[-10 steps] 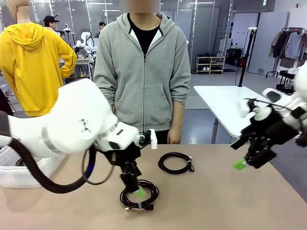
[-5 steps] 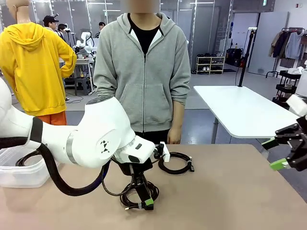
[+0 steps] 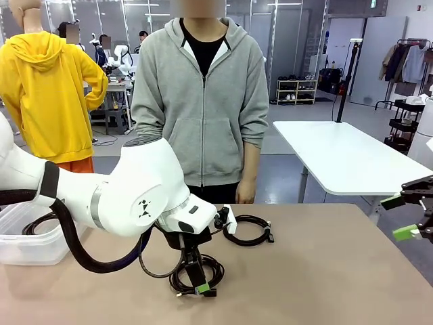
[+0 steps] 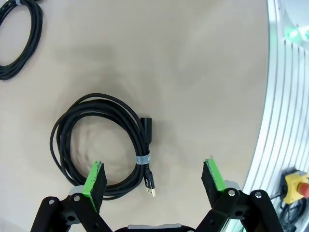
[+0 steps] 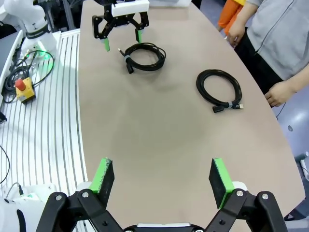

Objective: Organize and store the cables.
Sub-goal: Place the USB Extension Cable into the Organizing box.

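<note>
Two coiled black cables lie on the tan table [image 3: 325,271]. The near coil [image 3: 218,271] has a grey tie band and plug ends; in the left wrist view this coil [image 4: 104,101] lies just ahead, its banded side between the fingers. My left gripper [image 3: 196,281] [image 4: 154,175] hangs open just above it. The far coil [image 3: 247,242] [image 4: 19,67] rests close to the person. My right gripper [image 3: 400,217] [image 5: 161,178] is open and holds nothing, off the table's right end. From there both coils [image 5: 161,55] [image 5: 200,87] show across the table.
A clear plastic bin [image 3: 27,250] with black cord in it stands at the table's left end. The person stands at the far edge, one hand [image 5: 277,92] near the far coil. An emergency stop button [image 5: 21,89] sits on the ribbed metal frame beside the table.
My left gripper has shifted toward the near coil's front edge and lowered over it. My right arm has pulled back from over the table to the right edge.
</note>
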You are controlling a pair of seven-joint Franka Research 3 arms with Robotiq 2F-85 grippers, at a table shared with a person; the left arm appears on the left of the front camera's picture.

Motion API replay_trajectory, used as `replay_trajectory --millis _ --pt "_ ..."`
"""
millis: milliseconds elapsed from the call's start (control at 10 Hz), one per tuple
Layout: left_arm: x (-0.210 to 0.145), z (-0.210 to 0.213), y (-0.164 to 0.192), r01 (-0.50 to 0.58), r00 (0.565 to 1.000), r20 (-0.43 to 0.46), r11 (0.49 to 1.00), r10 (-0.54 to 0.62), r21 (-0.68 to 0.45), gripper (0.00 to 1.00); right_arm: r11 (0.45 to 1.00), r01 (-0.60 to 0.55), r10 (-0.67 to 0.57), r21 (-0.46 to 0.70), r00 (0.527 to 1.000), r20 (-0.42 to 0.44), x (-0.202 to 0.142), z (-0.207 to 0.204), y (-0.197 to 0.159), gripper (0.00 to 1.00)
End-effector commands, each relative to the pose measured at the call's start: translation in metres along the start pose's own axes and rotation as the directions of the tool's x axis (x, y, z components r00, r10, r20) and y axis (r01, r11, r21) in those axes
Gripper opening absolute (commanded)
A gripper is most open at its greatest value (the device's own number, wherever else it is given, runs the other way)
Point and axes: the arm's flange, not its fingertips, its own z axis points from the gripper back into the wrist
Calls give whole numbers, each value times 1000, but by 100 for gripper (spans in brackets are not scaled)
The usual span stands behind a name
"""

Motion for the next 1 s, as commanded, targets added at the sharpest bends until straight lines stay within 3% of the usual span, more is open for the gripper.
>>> replay_trajectory --millis 0,300,900 --pt "3 0 0 -12 1000 23 1000 12 3 100 1000 11 -11 9 1000 -7 5 -2 0 100" --pt "2 -14 -5 69 994 -89 997 -67 27 100 1000 11 -11 9 1000 -7 5 -2 0 100" --pt "-5 -48 11 56 989 -141 998 -54 11 100 1000 11 -11 9 1000 -7 5 -2 0 100"
